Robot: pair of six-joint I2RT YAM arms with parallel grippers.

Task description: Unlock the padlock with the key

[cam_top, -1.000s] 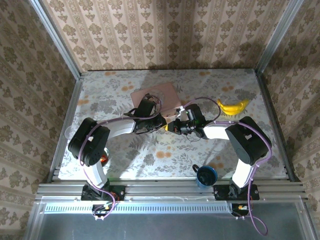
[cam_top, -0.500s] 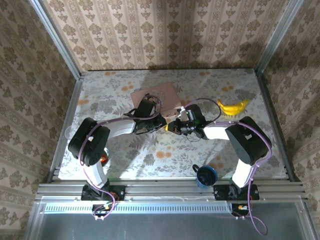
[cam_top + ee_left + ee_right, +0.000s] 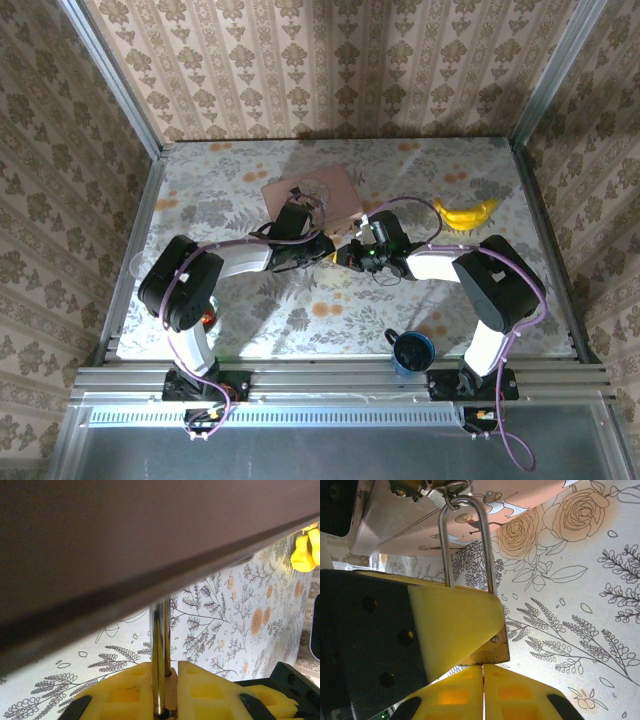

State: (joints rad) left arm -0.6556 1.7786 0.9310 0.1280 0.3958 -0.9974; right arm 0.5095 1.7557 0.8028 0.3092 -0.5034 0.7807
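Beige patterned wallpaper (image 3: pixel 40 200) covers the walls on the left, at the back and on the right, and a slanted metal post (image 3: pixel 110 75) stands at each back corner. The table (image 3: pixel 220 190) carries a pale cloth printed with grey leaves and orange flowers, and a metal rail (image 3: pixel 340 378) runs along its near edge. On the cloth, from left to right, are a pink box (image 3: pixel 325 190) near the back centre, a blue mug (image 3: pixel 412 350) at the front and a yellow banana (image 3: pixel 465 214) toward the right.

Both arms reach inward and meet just in front of the box's near edge. The left gripper (image 3: pixel 165 690) is clamped on the padlock (image 3: pixel 496 647). In its own wrist view the yellow fingers sit on either side of the brass body, and the shackle (image 3: pixel 488 545) rises straight up between them to the box's edge. In the right wrist view the shackle hooks through a small metal fitting (image 3: pixel 427 486) on the box, and a left finger (image 3: pixel 455 625) covers most of the brass (only one corner and the lower edge show). The right gripper (image 3: pixel 483 687) sits directly under the padlock's base, its two yellow fingers pressed together. I cannot tell whether anything is pinched between them.
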